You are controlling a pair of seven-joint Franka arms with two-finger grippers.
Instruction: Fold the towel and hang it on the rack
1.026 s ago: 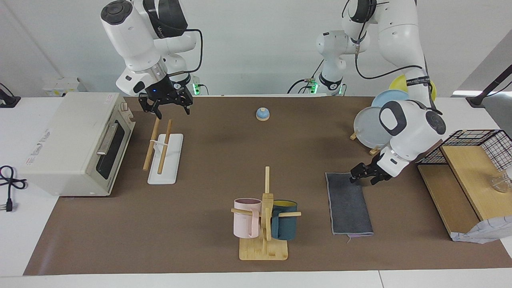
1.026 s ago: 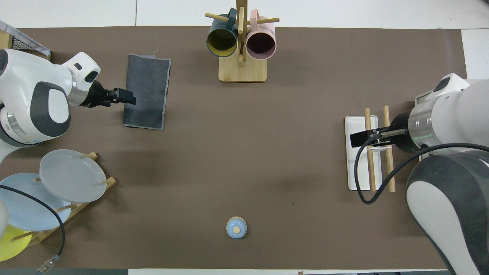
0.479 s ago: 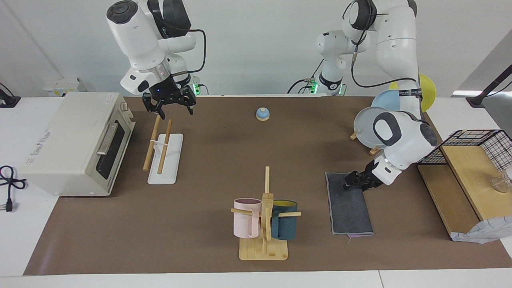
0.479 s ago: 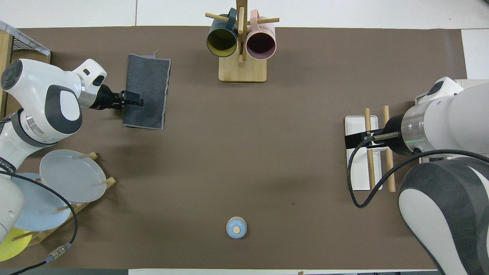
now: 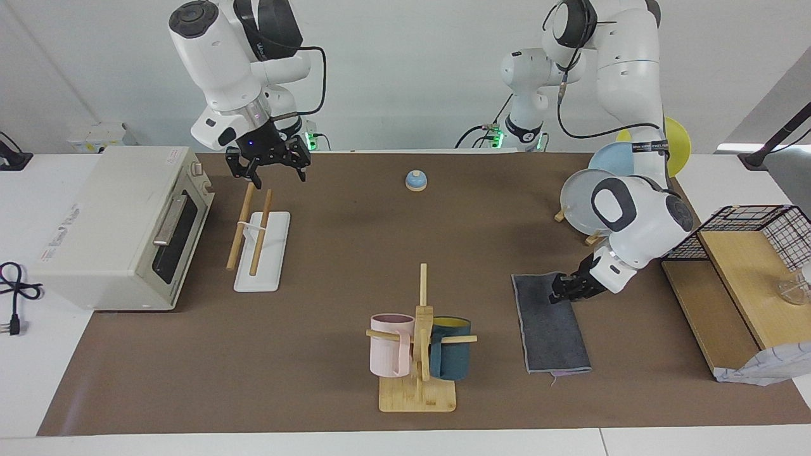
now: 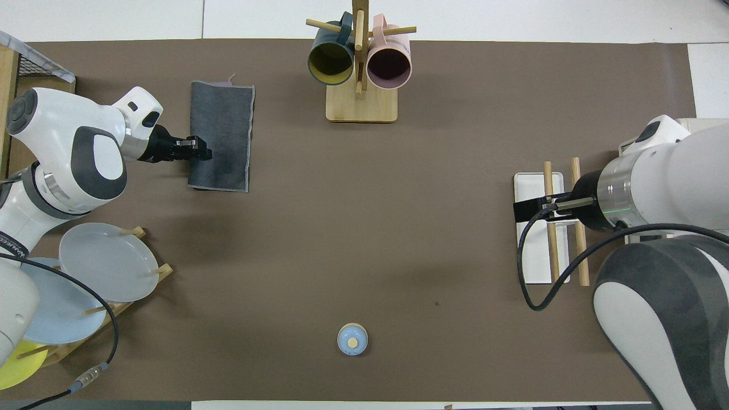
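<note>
Brown table: left hand [image 5: 561, 291] low (pinched shut) on towel [image 5: 551, 329] edge.

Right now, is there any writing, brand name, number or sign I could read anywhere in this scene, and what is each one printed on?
None can be read for sure.
White lettering on the black band of the left arm: too small to read.
Lettering on the dark upper joint of the right arm: too small to read.
Faint printed lettering on the top of the toaster oven: blurred, unreadable.
Towel, rack, mugs and plates: no text visible.
</note>
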